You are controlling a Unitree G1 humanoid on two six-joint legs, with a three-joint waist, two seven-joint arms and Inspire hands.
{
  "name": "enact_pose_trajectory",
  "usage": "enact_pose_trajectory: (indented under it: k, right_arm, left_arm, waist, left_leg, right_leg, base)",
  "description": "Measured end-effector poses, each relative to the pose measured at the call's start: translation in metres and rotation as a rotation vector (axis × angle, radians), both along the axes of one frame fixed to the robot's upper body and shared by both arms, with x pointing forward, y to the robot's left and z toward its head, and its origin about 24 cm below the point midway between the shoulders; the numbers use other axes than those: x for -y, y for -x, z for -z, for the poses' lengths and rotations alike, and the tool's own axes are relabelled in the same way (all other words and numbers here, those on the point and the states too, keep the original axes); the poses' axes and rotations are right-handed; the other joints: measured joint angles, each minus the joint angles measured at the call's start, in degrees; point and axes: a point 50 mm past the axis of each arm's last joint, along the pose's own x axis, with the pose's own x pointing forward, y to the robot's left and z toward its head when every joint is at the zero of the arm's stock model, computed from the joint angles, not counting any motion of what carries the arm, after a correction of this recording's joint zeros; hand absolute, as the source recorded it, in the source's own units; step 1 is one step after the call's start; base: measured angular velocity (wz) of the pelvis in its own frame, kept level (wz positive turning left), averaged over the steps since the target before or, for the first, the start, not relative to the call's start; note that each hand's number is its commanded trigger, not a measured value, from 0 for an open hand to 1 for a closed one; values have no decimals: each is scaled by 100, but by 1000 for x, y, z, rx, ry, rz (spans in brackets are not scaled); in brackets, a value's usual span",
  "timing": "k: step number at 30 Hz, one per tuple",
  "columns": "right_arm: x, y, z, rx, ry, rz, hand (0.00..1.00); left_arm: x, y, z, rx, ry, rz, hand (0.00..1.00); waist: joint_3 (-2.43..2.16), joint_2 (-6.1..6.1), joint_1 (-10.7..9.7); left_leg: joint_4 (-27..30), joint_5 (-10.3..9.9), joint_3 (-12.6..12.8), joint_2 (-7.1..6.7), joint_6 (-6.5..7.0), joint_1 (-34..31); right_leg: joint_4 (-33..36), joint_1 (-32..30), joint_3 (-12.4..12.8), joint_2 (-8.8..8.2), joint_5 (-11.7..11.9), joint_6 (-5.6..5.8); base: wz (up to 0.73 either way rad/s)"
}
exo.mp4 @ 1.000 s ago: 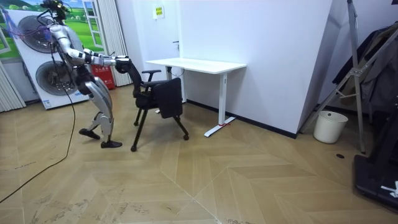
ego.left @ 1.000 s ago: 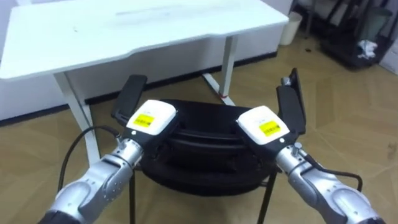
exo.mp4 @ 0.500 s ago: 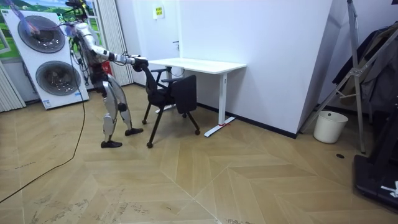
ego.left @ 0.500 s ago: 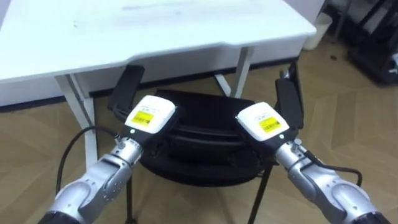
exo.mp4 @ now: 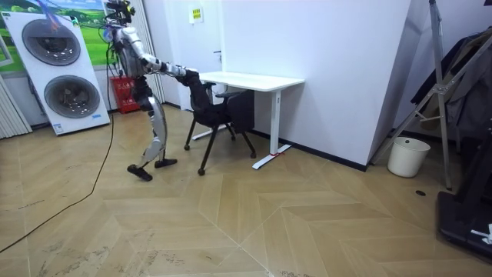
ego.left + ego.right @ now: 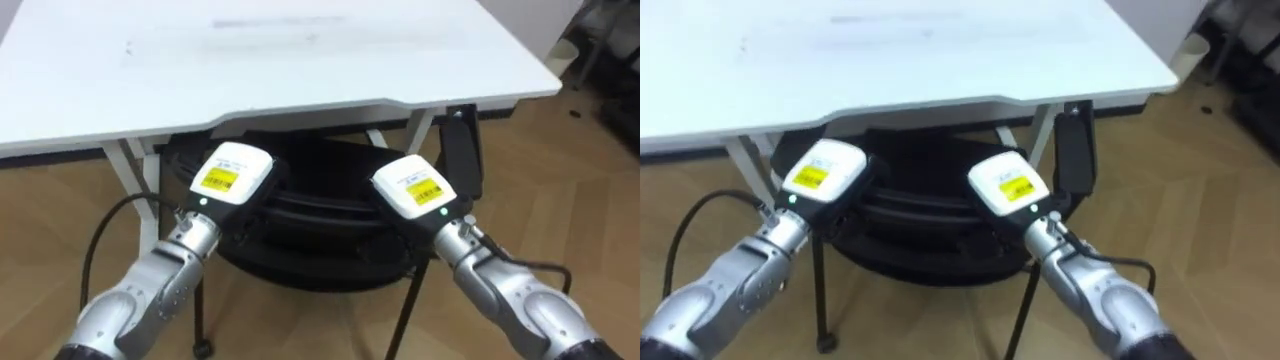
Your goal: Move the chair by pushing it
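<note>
**Room view.** Wood floor spans the lower frame, w/ a white wall behind. A white desk stands upper centre, against the wall. Two stacked washing machines sit at upper left. The robot stands just right of them on both legs, leaning fwd, arms stretched toward the frame's centre. They reach the black chair. The chair is at the desk's left end, seat partway under the top, legs on the floor. A white bin sits centre right, well apart from desk and chair.

**Eye views.** The desk top takes the upper half of the frame, and its front edge runs above both hands. The chair's backrest lies in the centre, just below that edge, and the seat goes under the desk. One armrest stands upright at centre right, just beside a desk leg. The left hand, centre left, and the right hand, centre right, rest on the backrest's top, one toward each end. Each shows a white back cover w/ a yellow label. The fingers are hidden beyond the covers, but they are closed; I cannot tell whether they are pressed together or curled round the backrest.
</note>
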Motion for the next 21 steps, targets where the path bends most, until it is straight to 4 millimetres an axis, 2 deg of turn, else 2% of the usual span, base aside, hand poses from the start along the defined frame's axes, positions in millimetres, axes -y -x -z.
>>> enact_pose_trajectory:
  k: [1, 2, 3, 4, 5, 6, 7, 8, 9, 10, 11, 12, 15, 16, 18, 19, 20, 21]
  right_arm:
    - [-2, -3, -3, 18, -9, -2, 100]
    - [-5, -8, -8, 42, -3, -14, 100]
    - [-8, -10, -10, 51, 7, -21, 100]
    - [-9, -10, -10, 52, 8, -26, 100]
    - [-12, -9, -9, 48, 5, -33, 100]
    - [-16, -8, -8, 44, 2, -43, 100]
    - [-18, -8, -8, 41, -1, -47, 100]
    - [-21, -7, -8, 33, -6, -66, 100]
    - [-26, -5, -8, 16, 0, -104, 100]
    - [-29, -4, -9, 11, 2, -117, 100]
    - [-32, -3, -10, -1, 1, -134, 100]
    - [-33, -3, -11, -7, 7, -138, 100]
    - [-33, -4, -11, -22, 18, -132, 100]
    - [-33, -4, -11, -23, 22, -131, 100]
    - [-31, -5, -12, -21, 31, -123, 100]
    - [-30, -5, -11, -22, 33, -121, 100]
    - [-29, -5, -10, -26, 35, -117, 100]
    - [-27, -4, -9, -30, 40, -113, 97]
  left_arm:
    - [-3, -1, -4, 19, 0, -4, 100]
    - [-6, -3, -5, 31, 12, -22, 100]
    - [-8, -3, -3, 27, 25, -39, 100]
    - [-10, -3, -2, 26, 28, -44, 100]
    - [-13, -2, -1, 23, 31, -50, 100]
    - [-16, 0, 0, 18, 28, -60, 100]
    - [-17, 1, 1, 16, 30, -67, 100]
    - [-22, 3, 2, 16, 36, -89, 100]
    - [-27, 6, 4, 6, 28, -93, 100]
    - [-29, 7, 4, 7, 26, -92, 100]
    - [-33, 8, 3, 8, 21, -93, 100]
    - [-33, 8, 3, 15, 25, -97, 100]
    - [-32, 8, 4, 15, 29, -98, 100]
    - [-32, 8, 3, 16, 29, -98, 100]
    - [-29, 7, 3, 22, 30, -94, 100]
    - [-27, 6, 3, 22, 29, -93, 100]
    - [-26, 6, 4, 19, 25, -91, 55]
    - [-24, 6, 5, 15, 21, -86, 0]
  waist:
    - [29, 50, 60]
    - [42, 164, 83]
    - [23, 311, 104]
    - [33, 343, 122]
    - [21, 328, 166]
    - [-14, 244, 165]
    - [-11, 230, 167]
    - [-100, 248, 203]
    - [-117, 305, 239]
    - [-107, 321, 218]
    - [-101, 356, 175]
    - [-95, 363, 172]
    - [-73, 335, 101]
    - [-68, 325, 93]
    - [-57, 310, -9]
    - [-54, 309, -39]
    - [-44, 298, -174]
    - [-42, 289, -255]
  left_leg:
    - [3, -83, -51, 78, -38, -12]
    - [-24, -154, -130, 170, -75, -13]
    - [-72, -185, -221, 283, -144, 33]
    - [-124, -194, -259, 318, -188, 100]
    - [-191, -226, -396, 343, -327, 231]
    - [-148, -332, -554, 348, -447, 313]
    - [-3, -438, -667, 381, -514, 340]
    - [329, -677, -785, 525, -736, 315]
    - [396, -665, -812, 658, -786, 331]
    - [346, -641, -802, 695, -810, 365]
    - [241, -616, -765, 787, -830, 441]
    - [118, -578, -758, 855, -890, 494]
    - [53, -541, -697, 918, -956, 511]
    - [56, -538, -698, 926, -960, 500]
    - [213, -532, -700, 968, -966, 345]
    - [271, -532, -680, 984, -966, 312]
    - [421, -534, -533, 1031, -964, 228]
    - [499, -536, -402, 1069, -955, 197]
  right_leg:
    - [211, -413, 107, 10, -484, -42]
    - [164, -840, 255, 77, -811, -92]
    - [-287, -1215, 418, 139, -928, -79]
    - [-644, -1331, 510, 143, -914, -68]
    - [-1517, -1455, 693, 80, -803, -16]
    - [-2453, -1433, 869, -55, -411, 80]
    - [-2505, -1446, 859, -85, -59, 113]
    - [-2413, -1298, 702, 47, 36, -112]
    - [-2405, -1125, 438, 116, -44, -341]
    - [-2426, -1033, 362, 162, -64, -413]
    - [-2508, -888, 256, 271, -114, -469]
    - [-2524, -834, 152, 311, -158, -522]
    - [-2463, -787, 53, 339, -371, -501]
    - [-2459, -789, 13, 337, -376, -505]
    - [-2470, -745, -262, 249, -383, -524]
    - [-2484, -717, -316, 240, -382, -525]
    - [-2504, -636, -423, 230, -387, -518]
    - [-2507, -576, -528, 198, -402, -497]
  base:
    - [8]
    - [16]
    - [24]
    - [42]
    - [67]
    - [79]
    - [75]
    - [51]
    - [46]
    - [53]
    - [48]
    - [38]
    - [22]
    - [18]
    - [30]
    - [50]
    - [56]
    - [55]
